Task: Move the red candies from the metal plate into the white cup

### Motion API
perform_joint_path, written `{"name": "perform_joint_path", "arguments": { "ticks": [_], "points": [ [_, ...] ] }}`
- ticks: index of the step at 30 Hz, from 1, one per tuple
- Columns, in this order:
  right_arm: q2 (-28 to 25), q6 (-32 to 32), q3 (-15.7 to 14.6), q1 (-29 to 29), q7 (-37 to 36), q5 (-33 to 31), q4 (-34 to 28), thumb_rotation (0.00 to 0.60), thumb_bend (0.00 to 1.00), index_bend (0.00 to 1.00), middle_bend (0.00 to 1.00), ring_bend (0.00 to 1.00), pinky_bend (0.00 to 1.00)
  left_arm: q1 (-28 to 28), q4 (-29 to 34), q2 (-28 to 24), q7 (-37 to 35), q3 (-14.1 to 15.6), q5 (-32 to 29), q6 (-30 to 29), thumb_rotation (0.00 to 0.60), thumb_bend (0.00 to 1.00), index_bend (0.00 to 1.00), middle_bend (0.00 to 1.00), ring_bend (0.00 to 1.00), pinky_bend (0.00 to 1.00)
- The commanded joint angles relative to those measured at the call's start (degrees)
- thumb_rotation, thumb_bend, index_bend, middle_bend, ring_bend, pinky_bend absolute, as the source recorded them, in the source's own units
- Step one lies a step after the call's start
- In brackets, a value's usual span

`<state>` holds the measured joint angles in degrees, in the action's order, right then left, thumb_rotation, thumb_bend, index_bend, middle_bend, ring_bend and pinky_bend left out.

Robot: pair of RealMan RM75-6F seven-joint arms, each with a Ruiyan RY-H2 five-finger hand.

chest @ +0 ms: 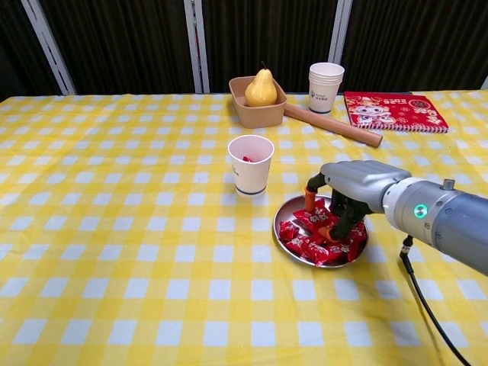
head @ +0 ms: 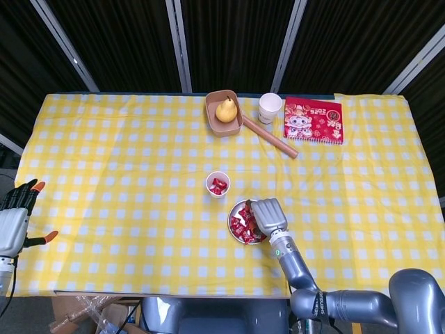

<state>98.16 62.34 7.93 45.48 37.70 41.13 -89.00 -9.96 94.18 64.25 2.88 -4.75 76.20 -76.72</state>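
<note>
A table covered in a yellow and white checked cloth point(chest: 114, 229) fills both views. My right hand point(chest: 345, 200) point(head: 268, 216) is low over the metal plate point(chest: 287, 211) point(head: 236, 207), near the middle of the table, with its fingers point(chest: 310, 195) curled down into the pile of red candies point(chest: 313, 238) point(head: 242, 224). The orange fingertips touch the wrappers, but I cannot tell whether a candy is actually pinched between them. The candies lie heaped on the plate, mostly toward its near side. Just beside the plate, to its left and a little further back, stands the white cup point(chest: 251, 165) point(head: 217, 184), upright, with some red candy visible inside it. My left hand point(head: 15, 217) shows only in the head view, at the far left edge of the table, well apart from the plate, its fingers spread and holding nothing. Along the far side of the table sit a tan box point(chest: 258, 110) point(head: 222, 120) holding a yellow pear point(chest: 261, 89) point(head: 225, 110), a stack of paper cups point(chest: 325, 87) point(head: 270, 108), a wooden stick point(chest: 332, 125) point(head: 270, 137) lying at an angle between them, and a red book point(chest: 394, 110) point(head: 313, 120) lying flat to the right.
</note>
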Motion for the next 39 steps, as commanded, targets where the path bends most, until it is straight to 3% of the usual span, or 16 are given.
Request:
{"name": "perform_joint_path", "arguments": {
  "ticks": [1,7,23,34,39],
  "points": [
    [0.3,-0.6,0.2,0.0,-0.3,-0.3,0.6,0.600,0.39,0.45,0.94,0.97,1.00,0.0,0.0,0.0,0.0,0.0,-0.1,0.0,0.600,0.00,0.05,0.00,0.00,0.00],
    [0.8,-1.1,0.0,-0.5,-1.3,0.7,0.9,0.600,0.41,0.60,0.94,0.97,1.00,0.0,0.0,0.0,0.0,0.0,0.0,0.0,0.600,0.00,0.05,0.00,0.00,0.00],
    [-1.0,0.5,1.5,-1.5,-2.4,3.0,-2.0,0.600,0.45,0.62,0.94,0.97,1.00,0.1,0.0,-0.1,-0.4,0.0,0.2,-0.1,0.600,0.00,0.05,0.00,0.00,0.00],
    [-2.0,1.1,1.2,-1.4,0.0,2.2,-3.6,0.600,0.45,0.46,0.94,0.97,1.00,0.1,0.2,-0.1,-0.3,0.0,0.1,-0.1,0.600,0.00,0.05,0.00,0.00,0.00],
    [-1.8,1.0,0.9,-1.1,1.4,0.9,-3.3,0.600,0.45,0.43,0.94,0.97,1.00,0.1,0.2,-0.2,-0.4,0.0,0.1,0.0,0.600,0.00,0.05,0.00,0.00,0.00]
  ]
}}
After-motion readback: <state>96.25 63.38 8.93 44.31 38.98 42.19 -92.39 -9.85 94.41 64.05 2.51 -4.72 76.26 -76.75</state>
